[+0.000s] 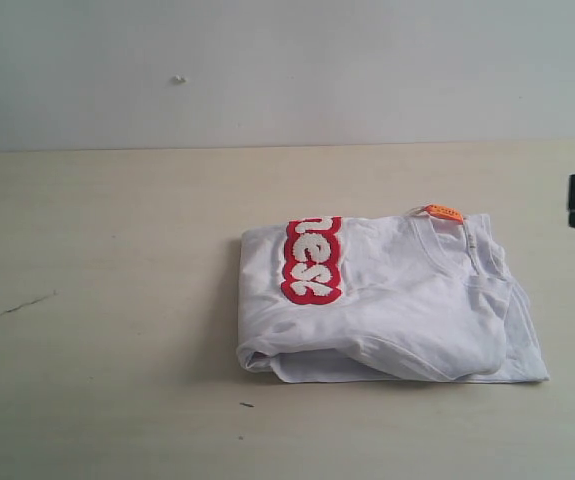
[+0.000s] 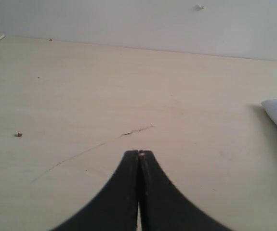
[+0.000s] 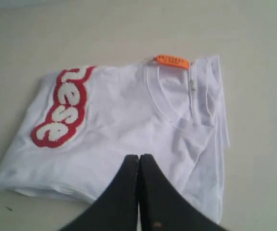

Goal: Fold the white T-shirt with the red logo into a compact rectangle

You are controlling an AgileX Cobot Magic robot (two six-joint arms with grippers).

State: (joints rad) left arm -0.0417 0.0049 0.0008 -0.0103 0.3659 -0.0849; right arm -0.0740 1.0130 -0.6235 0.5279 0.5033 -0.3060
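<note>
T-shirt (image 1: pixel 397 300), white, lies folded into a rough rectangle on the pale bench (image 1: pixel 97 350), chest side up. Its red logo (image 1: pixel 312 260) runs as a strip across the end farthest from the collar, and only the last white letters, "nese", show before the strip meets the shirt's folded edge. An orange tag (image 1: pixel 444 212) sticks out at the collar. One long edge of the shirt bulges in a soft roll, and thinner layers peek out beneath it.

Neither arm touches the shirt. The left end effector (image 2: pixel 139 154) is closed with nothing between its fingers and sits over bare bench well apart from the shirt, only a corner of which shows in the left wrist view. A thin dark scratch (image 2: pixel 136 130) marks the bench just ahead of its tips. The right end effector (image 3: pixel 138 156) is likewise pressed closed and empty, pointing at the shirt.
</note>
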